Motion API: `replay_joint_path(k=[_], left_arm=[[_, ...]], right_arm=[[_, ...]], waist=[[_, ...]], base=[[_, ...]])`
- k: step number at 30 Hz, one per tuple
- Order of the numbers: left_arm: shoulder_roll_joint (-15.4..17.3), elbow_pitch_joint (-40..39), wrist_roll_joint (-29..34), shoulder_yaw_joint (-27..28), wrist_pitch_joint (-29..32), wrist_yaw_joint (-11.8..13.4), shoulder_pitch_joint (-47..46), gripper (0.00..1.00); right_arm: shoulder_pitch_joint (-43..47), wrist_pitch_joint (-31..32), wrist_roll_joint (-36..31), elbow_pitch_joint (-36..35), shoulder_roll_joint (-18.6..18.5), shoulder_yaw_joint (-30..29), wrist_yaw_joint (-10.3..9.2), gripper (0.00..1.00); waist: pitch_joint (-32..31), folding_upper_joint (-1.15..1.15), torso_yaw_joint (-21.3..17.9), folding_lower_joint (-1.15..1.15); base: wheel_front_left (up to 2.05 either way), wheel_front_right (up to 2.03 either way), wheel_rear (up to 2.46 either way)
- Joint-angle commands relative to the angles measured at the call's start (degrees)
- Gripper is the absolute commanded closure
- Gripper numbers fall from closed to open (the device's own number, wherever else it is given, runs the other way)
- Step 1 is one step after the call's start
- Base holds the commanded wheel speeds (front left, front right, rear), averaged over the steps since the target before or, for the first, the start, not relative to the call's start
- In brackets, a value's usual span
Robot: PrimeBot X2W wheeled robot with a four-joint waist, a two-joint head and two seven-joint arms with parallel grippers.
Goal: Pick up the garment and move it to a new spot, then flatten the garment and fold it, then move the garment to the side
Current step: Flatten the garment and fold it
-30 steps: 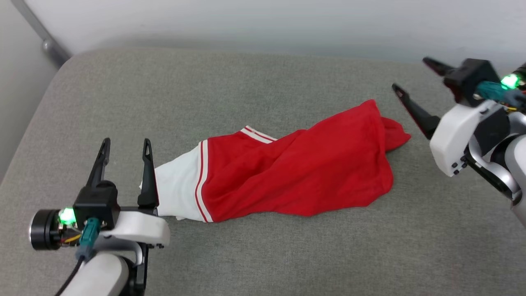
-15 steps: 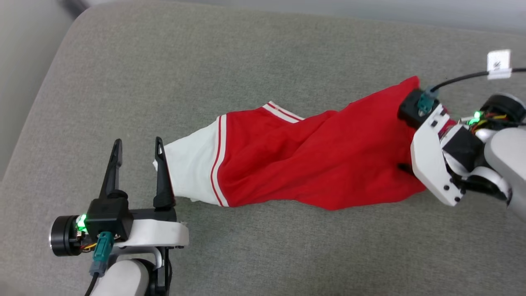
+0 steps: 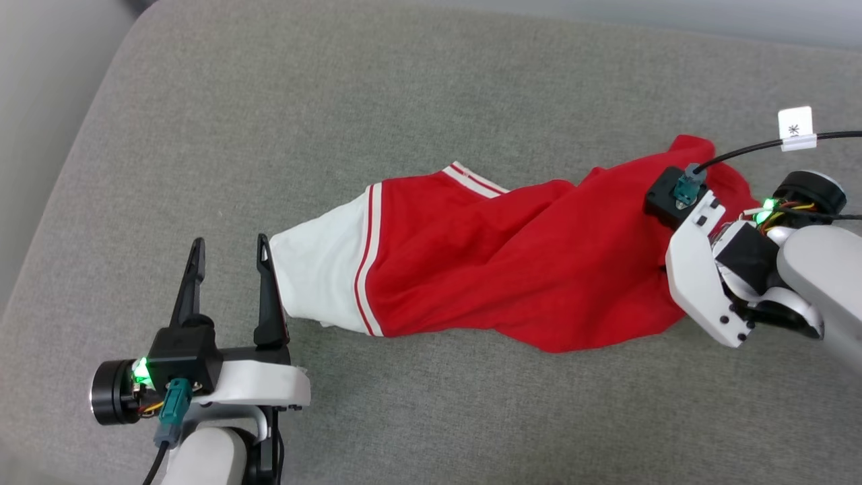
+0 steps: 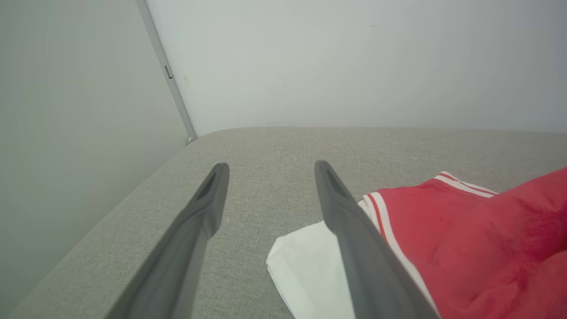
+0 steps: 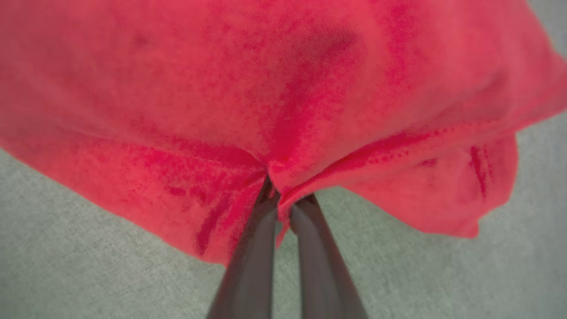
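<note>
starting the pick-up: left gripper (image 3: 229, 240) at 7 o'clock, fingers spread and empty, beside the white sleeve (image 3: 316, 283). garment (image 3: 512, 269) lies bunched on the cushion (image 3: 404, 87). right gripper (image 5: 283, 195) at 3 o'clock clamps its red edge; next move likely calls for lift and carry.

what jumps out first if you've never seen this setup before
The red garment lies bunched in a long diagonal heap across the middle of the grey cushion. At its right end the right gripper is pinched shut on a fold of the red cloth. At the lower left of the head view, the left gripper stands open right beside the white sleeve.
</note>
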Motion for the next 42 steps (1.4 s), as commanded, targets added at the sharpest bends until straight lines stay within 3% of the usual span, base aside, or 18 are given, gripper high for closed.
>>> replay_joint_path(k=[1, 7, 13, 19, 24, 28, 34, 35, 36, 37, 42], left_arm=[[-0.58, 0.22, 0.55, 0.62, -0.16, -0.43, 0.75, 0.0], [-1.94, 1.33, 1.79, 2.96, -0.16, -2.15, 4.31, 0.0], [-2.94, 1.55, 3.1, 4.86, -0.15, -2.93, 8.76, 0.0], [-3.68, 1.56, 3.61, 6.72, -0.15, -3.47, 12.97, 0.0], [-4.06, 1.78, 4.14, 7.69, -0.16, -4.26, 14.91, 0.0], [-4.17, 1.86, 4.57, 7.88, -0.16, -4.7, 15.15, 0.0], [-4.46, 2.11, 5.08, 8.24, -0.16, -5.37, 15.41, 0.0], [-4.52, 2.19, 5.21, 8.28, -0.16, -5.44, 15.49, 0.0], [-4.59, 2.34, 5.35, 8.27, -0.16, -5.55, 15.62, 0.0], [-4.68, 2.44, 5.39, 8.34, -0.16, -5.59, 15.76, 0.0], [-5.1, 2.66, 5.79, 8.61, -0.16, -5.89, 16.35, 0.0]], right_arm=[[-1.27, -0.97, -0.7, 0.65, -0.51, 0.22, -0.1, 1.0], [-4.08, -6.99, -1.56, -2.85, -3.44, 0.41, -0.09, 1.0], [-1.72, -10.28, -2.54, -11.94, -10.95, 0.51, -0.08, 1.0], [11.03, -9.36, -1.73, -23.28, -20.18, 0.44, -0.08, 1.0], [25.34, -11.45, 1.52, -26.19, -24.55, 0.21, -0.08, 1.0], [33.14, -13.14, 2.68, -24.81, -24.96, -0.43, -0.08, 1.0], [43.73, -17.57, 2.46, -17.85, -20.17, -5.76, -0.08, 1.0], [44.65, -18.41, 1.88, -16.74, -19.39, -7.26, -0.08, 0.69], [45.44, -19.29, 1.51, -15.9, -18.52, -8.98, -0.08, 0.11], [46.12, -20.13, 1.16, -15.25, -17.8, -10.94, -0.08, 0.0], [47.15, -22.62, -2.66, -15.13, -17.72, -22.33, -0.08, 0.0]], waist=[[-1.78, 0.0, -1.11, 0.0], [-7.23, 0.0, -3.86, 0.0], [-11.72, 0.0, -6.57, 0.0], [-14.92, 0.0, -9.28, 0.0], [-16.41, 0.0, -10.97, 0.0], [-16.68, 0.0, -11.71, 0.0], [-16.58, 0.0, -12.51, 0.0], [-16.59, 0.0, -12.63, 0.0], [-16.63, 0.0, -12.75, 0.0], [-16.7, 0.0, -12.87, 0.0], [-17.01, 0.0, -13.14, 0.0]], base=[[0.0, 0.0, 0.0], [0.0, 0.0, 0.0], [0.0, 0.0, 0.0], [0.0, 0.0, 0.0], [0.0, 0.0, 0.0], [0.0, 0.0, 0.0], [0.0, 0.0, 0.0], [0.0, 0.0, 0.0], [0.0, 0.0, 0.0], [0.0, 0.0, 0.0], [0.0, 0.0, 0.0]])
